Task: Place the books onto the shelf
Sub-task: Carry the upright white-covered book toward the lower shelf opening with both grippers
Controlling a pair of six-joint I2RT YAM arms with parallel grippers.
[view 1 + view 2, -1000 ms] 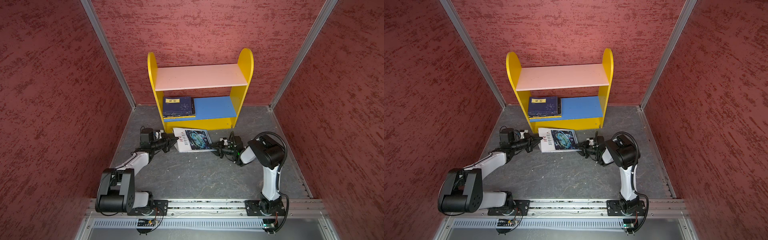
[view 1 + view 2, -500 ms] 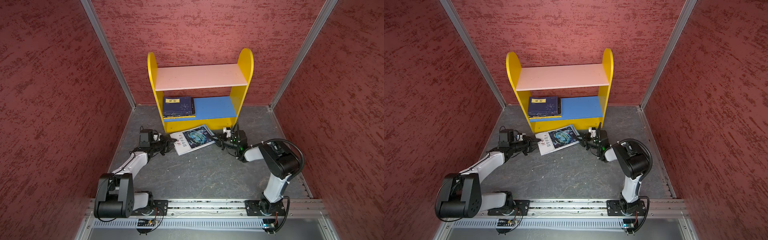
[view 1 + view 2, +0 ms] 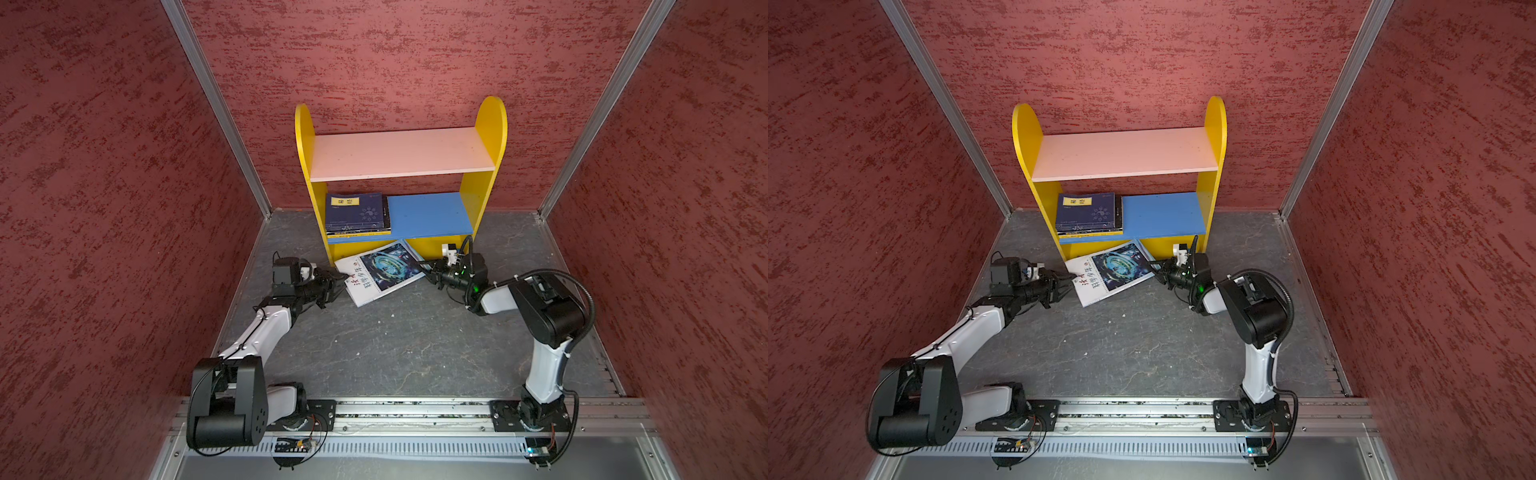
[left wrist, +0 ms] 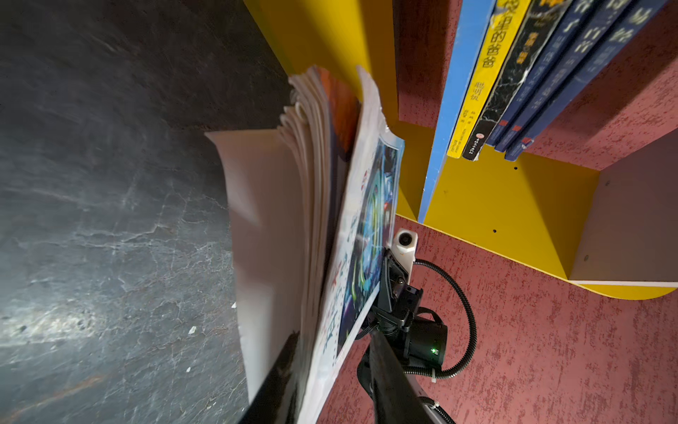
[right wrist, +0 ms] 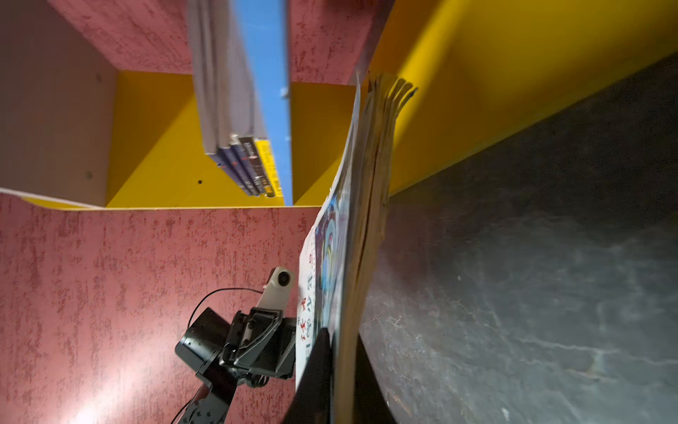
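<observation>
The shelf point(image 3: 399, 153) point(image 3: 1125, 153) stands at the back wall. Several books point(image 3: 357, 212) point(image 3: 1090, 212) point(image 4: 513, 73) point(image 5: 234, 110) lie stacked on the left of its blue lower board. A white magazine with a blue-green picture point(image 3: 382, 270) point(image 3: 1113, 270) point(image 4: 367, 220) point(image 5: 330, 257) lies slanted in front of the yellow base, its pages fanning apart. My right gripper point(image 3: 428, 272) point(image 3: 1158, 270) point(image 5: 339, 352) is shut on the magazine's right edge. My left gripper point(image 3: 336, 282) point(image 3: 1065, 282) point(image 4: 332, 367) is open, its fingers astride the magazine's left corner.
Red textured walls point(image 3: 104, 208) close in the left, back and right sides. A metal rail point(image 3: 415, 411) with both arm bases runs along the front. The grey floor point(image 3: 395, 345) stretches between rail and shelf.
The left gripper has opened and let go of the magazine's left edge. The right gripper has shut on the right edge and carried it toward the shelf, turning the magazine.
</observation>
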